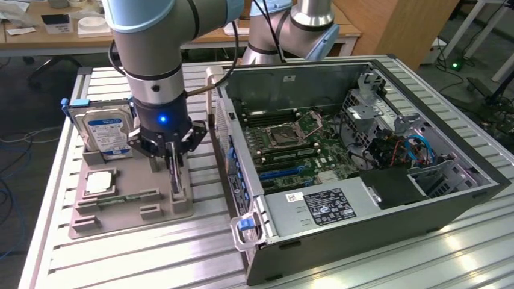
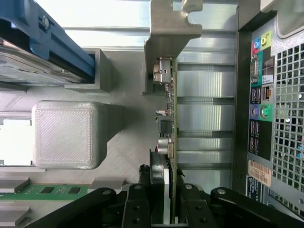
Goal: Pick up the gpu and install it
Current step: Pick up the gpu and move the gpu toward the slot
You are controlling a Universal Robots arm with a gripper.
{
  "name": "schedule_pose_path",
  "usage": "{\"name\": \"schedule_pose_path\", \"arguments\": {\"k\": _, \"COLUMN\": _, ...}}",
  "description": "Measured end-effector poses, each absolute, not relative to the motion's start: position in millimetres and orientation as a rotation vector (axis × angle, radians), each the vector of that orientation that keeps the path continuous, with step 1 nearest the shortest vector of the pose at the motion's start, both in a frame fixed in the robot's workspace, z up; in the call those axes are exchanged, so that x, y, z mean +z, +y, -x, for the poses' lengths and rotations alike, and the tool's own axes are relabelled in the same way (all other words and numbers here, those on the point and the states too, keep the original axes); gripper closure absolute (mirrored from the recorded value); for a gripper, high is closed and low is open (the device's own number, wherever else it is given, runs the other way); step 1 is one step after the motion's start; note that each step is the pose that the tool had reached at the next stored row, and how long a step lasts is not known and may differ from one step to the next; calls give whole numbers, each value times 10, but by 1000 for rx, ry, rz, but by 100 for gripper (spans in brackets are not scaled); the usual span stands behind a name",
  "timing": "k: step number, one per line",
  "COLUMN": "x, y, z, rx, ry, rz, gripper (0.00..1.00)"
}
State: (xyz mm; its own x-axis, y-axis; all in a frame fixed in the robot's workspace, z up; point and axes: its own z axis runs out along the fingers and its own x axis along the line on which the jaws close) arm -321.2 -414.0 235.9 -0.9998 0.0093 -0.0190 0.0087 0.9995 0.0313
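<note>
We see the pincer (image 1: 175, 180) lowered over the grey holder (image 1: 120, 220) just beside the open computer case (image 1: 449, 201). Its fingers are drawn in to a narrow gap and clamped on both faces of the graphics card (image 2: 165, 126). The card stands on edge along the holder's side nearest the case. A hard drive (image 1: 108, 132) stands farther from the case. Everything rests on a ribbed metal surface (image 1: 144, 265). Beyond the case, the room has a wooden desk (image 1: 32, 37) and a wooden cabinet (image 1: 393, 27).
</note>
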Motion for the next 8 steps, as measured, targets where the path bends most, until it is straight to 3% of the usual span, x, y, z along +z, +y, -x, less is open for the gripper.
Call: {"name": "schedule_pose_path", "arguments": {"k": 8, "x": 2395, "y": -4140, "z": 3213, "rx": 49, "ry": 3122, "rz": -14, "gripper": 72}}
